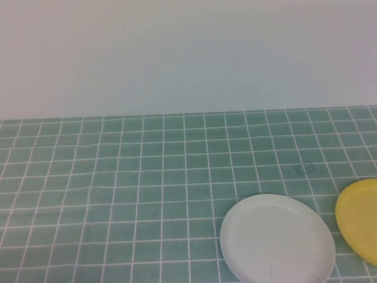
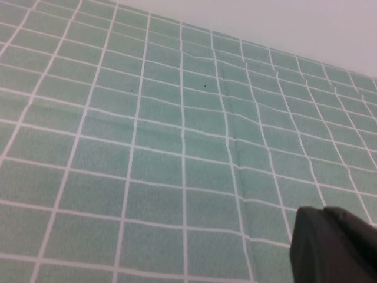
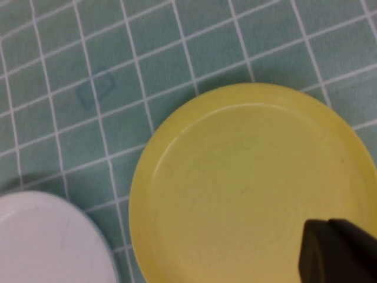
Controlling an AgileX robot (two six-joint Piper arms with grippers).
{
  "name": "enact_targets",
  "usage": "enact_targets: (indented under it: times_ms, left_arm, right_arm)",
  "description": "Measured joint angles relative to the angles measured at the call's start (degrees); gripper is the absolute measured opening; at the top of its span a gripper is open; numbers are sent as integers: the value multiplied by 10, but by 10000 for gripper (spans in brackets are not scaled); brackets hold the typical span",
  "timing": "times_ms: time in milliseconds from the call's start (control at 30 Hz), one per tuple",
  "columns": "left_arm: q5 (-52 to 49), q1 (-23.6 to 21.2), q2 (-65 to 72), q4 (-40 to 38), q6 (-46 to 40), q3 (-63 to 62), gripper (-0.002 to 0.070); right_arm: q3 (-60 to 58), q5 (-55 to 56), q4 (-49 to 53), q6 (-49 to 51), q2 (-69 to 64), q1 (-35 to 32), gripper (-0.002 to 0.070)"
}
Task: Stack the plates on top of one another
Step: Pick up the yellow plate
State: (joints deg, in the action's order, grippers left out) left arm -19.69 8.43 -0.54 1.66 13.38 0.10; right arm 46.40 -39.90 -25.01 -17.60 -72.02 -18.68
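you have two round shallow plastic plates showing on the green checked tablecloth point(image 1: 118, 177): the white plate point(image 1: 277, 239) lies flat near the front, right of centre, and the yellow plate point(image 1: 359, 221) lies just beside it at the right edge, apart from it, so nothing is stacked yet. both are smooth, with low raised rims that should let one nest on another. a light blue edge seems to show under the white plate in the right wrist view, though you can't be sure of it. your right gripper point(image 3: 339, 250) hovers above the yellow plate, fingers pressed together, likely poised to pick it up. your left gripper point(image 2: 333, 242) hangs over bare cloth, also pressed together, empty, seemingly parked.
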Motion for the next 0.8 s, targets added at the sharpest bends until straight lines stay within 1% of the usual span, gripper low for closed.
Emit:
enact_targets:
  times_ms: [67, 133, 233, 367, 467, 533, 600, 633, 700, 800]
  left_arm:
    - [0, 0, 0, 0, 0, 0, -1]
    - [0, 0, 0, 0, 0, 0, -1]
    - [0, 0, 0, 0, 0, 0, -1]
    - [0, 0, 0, 0, 0, 0, -1]
    - [1, 0, 0, 0, 0, 0, -1]
    - [1, 0, 0, 0, 0, 0, -1]
    - [1, 0, 0, 0, 0, 0, -1]
    - [1, 0, 0, 0, 0, 0, -1]
    - [1, 0, 0, 0, 0, 0, -1]
    - [1, 0, 0, 0, 0, 0, -1]
  right_arm:
    - [0, 6, -52, -50, -15, -30, -2]
    - [1, 15, -66, -91, -32, -43, -2]
    - [1, 19, -51, -120, -61, -47, -2]
    - [1, 19, -3, -117, -103, -47, 15]
    - [1, 27, 16, -104, -126, -47, 97]
    - [1, 35, 20, -100, -140, -47, 190]
    - [1, 40, 22, -97, -152, -47, 265]
    - [1, 41, 23, -96, -160, -47, 291]
    - [2, 43, 24, -96, -177, -47, 316]
    - [2, 52, 24, -96, -201, -47, 328]
